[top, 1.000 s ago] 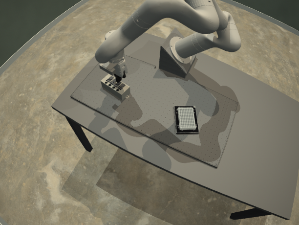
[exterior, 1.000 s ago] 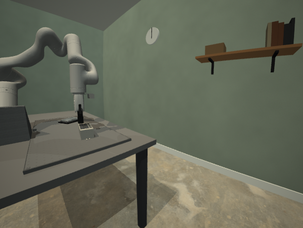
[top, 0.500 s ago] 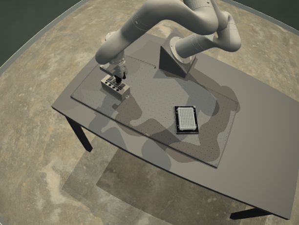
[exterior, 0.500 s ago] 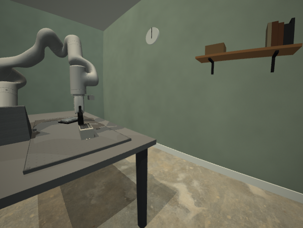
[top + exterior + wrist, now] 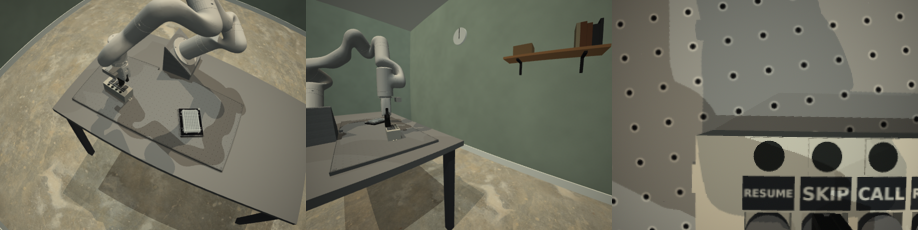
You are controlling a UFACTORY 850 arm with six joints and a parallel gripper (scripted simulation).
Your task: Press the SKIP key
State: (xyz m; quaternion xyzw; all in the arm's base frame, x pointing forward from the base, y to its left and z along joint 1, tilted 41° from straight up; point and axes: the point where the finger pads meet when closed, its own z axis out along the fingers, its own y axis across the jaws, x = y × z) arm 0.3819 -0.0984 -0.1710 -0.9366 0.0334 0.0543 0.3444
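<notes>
While clenched empty — gripper (image 5: 123, 82) | tips at SKIP key (image 5: 824, 222) | operator panel (image 5: 117, 90) lamps dark

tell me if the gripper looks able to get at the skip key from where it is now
Probably yes. The shut gripper hangs right at the SKIP key, below its label in the wrist view, with nothing between them. All three visible lamps, including SKIP's lamp, look dark, so the press seems not yet registered.
</notes>
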